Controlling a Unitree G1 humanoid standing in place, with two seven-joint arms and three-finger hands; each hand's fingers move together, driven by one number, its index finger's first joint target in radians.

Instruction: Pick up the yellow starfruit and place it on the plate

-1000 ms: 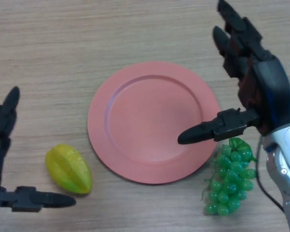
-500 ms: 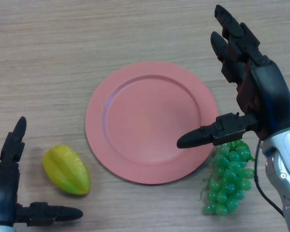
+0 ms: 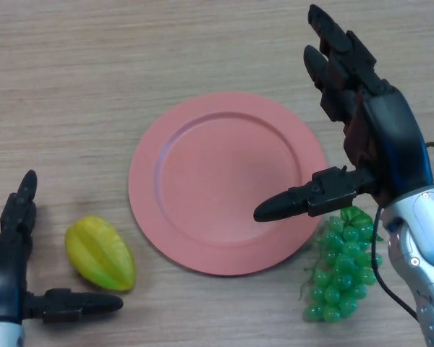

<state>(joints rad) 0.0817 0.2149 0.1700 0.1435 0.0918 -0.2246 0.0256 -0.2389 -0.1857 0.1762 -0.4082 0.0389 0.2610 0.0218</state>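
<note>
Currently sitting at plate's (image 3: 228,181) 8 o'clock: yellow starfruit (image 3: 100,253), untouched, with left hand (image 3: 7,278) at its 8 o'clock, fingers spread, gripping nothing. Could roll toward 3 o'clock if nudged off-centre. Right hand (image 3: 369,137) spread over plate's 3 o'clock, may snag green grapes (image 3: 343,271).

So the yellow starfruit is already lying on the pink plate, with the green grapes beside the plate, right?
Not quite. In the head view the starfruit lies on the table left of the plate, not on it. The grapes are beside the plate, as you said.
</note>
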